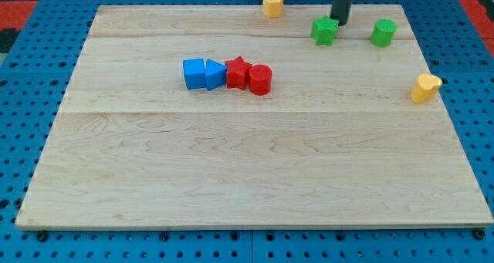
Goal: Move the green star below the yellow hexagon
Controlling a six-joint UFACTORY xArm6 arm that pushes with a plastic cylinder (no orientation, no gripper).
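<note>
The green star (pixel 325 31) lies near the view's top, right of centre. The yellow hexagon (pixel 272 3) sits at the board's top edge, up and to the left of the star. My tip (pixel 340 21) comes down from the view's top and stands just above and right of the green star, touching or nearly touching it.
A green cylinder (pixel 383 32) lies right of the star. A yellow block (pixel 425 87) sits at the right edge. A blue cube (pixel 194 73), blue triangle (pixel 214 75), red star (pixel 238 72) and red cylinder (pixel 260 79) form a row left of centre.
</note>
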